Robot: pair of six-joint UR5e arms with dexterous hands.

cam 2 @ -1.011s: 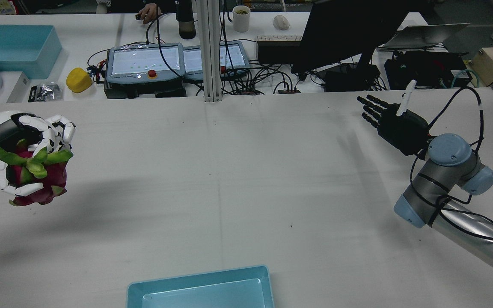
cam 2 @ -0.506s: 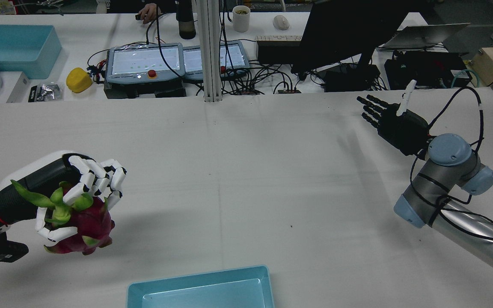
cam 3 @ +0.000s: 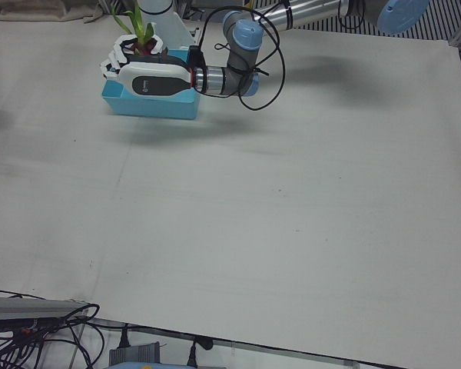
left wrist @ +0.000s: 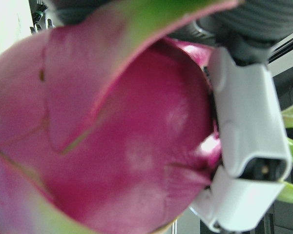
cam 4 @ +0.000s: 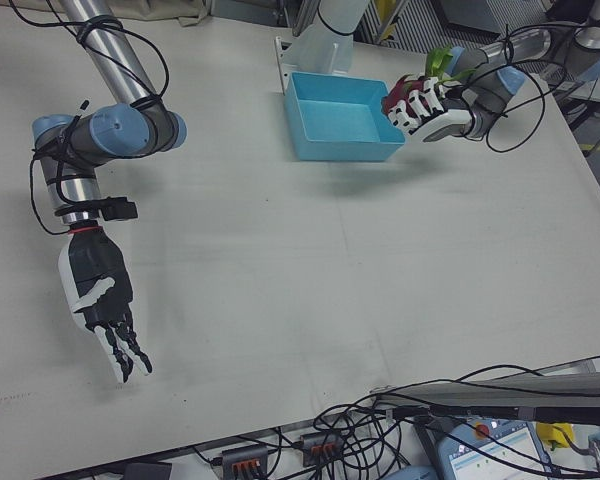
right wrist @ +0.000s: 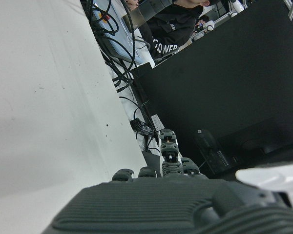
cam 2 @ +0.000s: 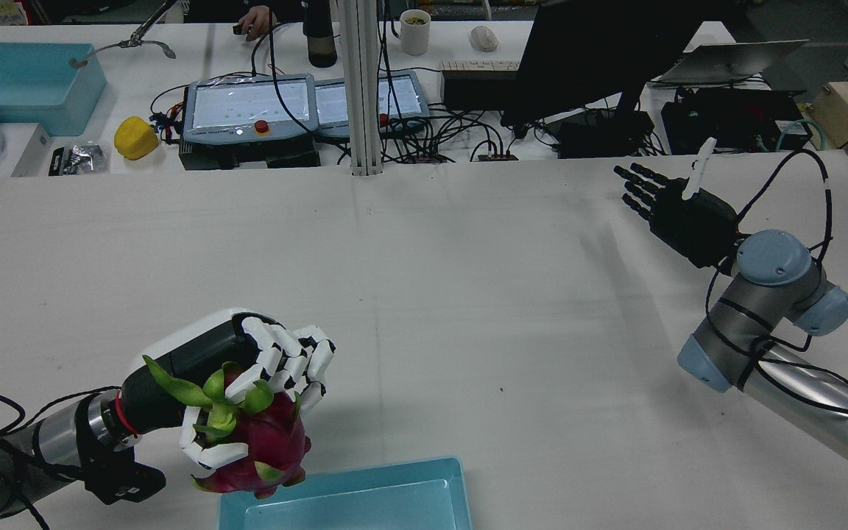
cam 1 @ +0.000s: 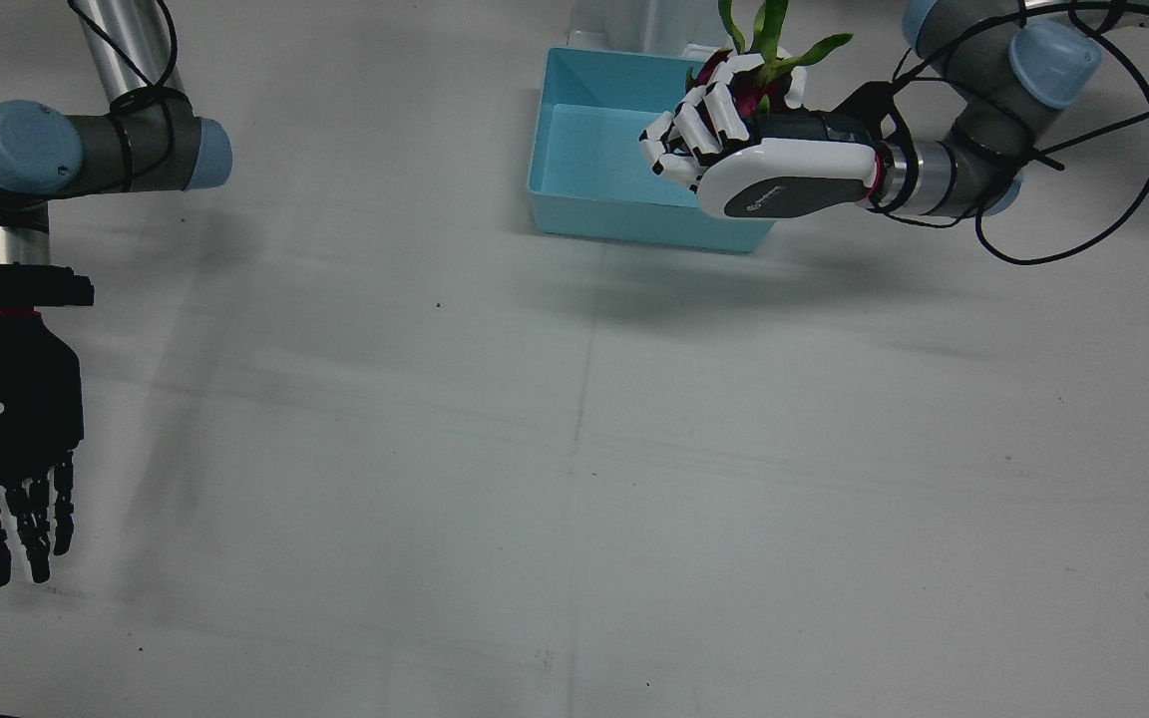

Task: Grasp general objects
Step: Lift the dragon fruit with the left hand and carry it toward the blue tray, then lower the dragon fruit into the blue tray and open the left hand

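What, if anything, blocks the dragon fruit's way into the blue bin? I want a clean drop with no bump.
Nothing visible does. The left hand holds the dragon fruit at the blue bin's edge, and the bin's inside looks bare. The right hand is far off.

You can read little: white letters "POWER" on a person's dark top (right wrist: 173,27), upper centre of the right hand view; other markings are too small.

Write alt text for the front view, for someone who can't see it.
The white left hand holds a pink dragon fruit over the edge of a blue tray. The black right hand hangs open, far across the white table.
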